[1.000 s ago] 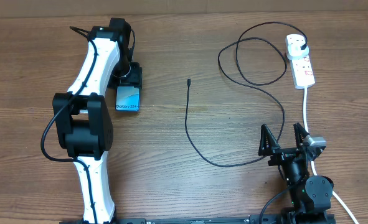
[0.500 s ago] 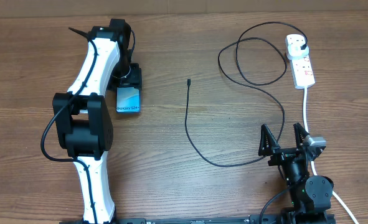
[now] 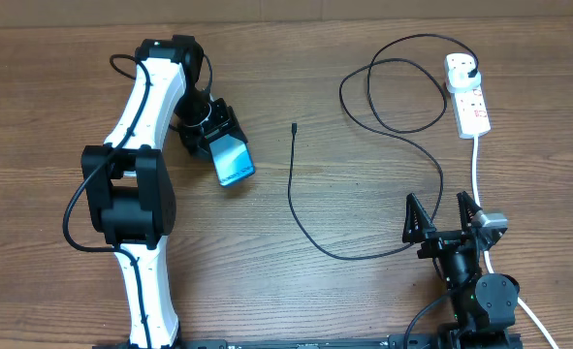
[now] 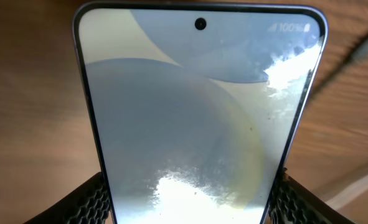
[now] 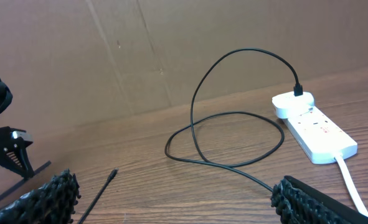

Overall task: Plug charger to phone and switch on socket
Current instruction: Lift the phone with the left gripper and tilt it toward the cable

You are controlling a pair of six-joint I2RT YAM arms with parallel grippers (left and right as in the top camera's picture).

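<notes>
My left gripper (image 3: 213, 131) is shut on the phone (image 3: 234, 160), a slim smartphone with a light blue screen, held lifted and turned toward the right. In the left wrist view the phone (image 4: 199, 118) fills the frame between the fingers. The charger (image 3: 296, 208) is a thin black cable; its connector tip (image 3: 295, 127) lies free on the table right of the phone, and its plug sits in the socket (image 3: 468, 97), a white power strip at the back right. My right gripper (image 3: 444, 218) is open and empty at the front right. The right wrist view shows the socket (image 5: 317, 130) and the cable tip (image 5: 112, 175).
The socket's thick white cord (image 3: 476, 170) runs down the right side past my right gripper. The cable makes loops (image 3: 393, 97) left of the socket. A cardboard wall (image 5: 78, 56) stands behind the table.
My left gripper has lifted the phone and swung it to the right, turning it at an angle. The right arm and cable have not moved.
</notes>
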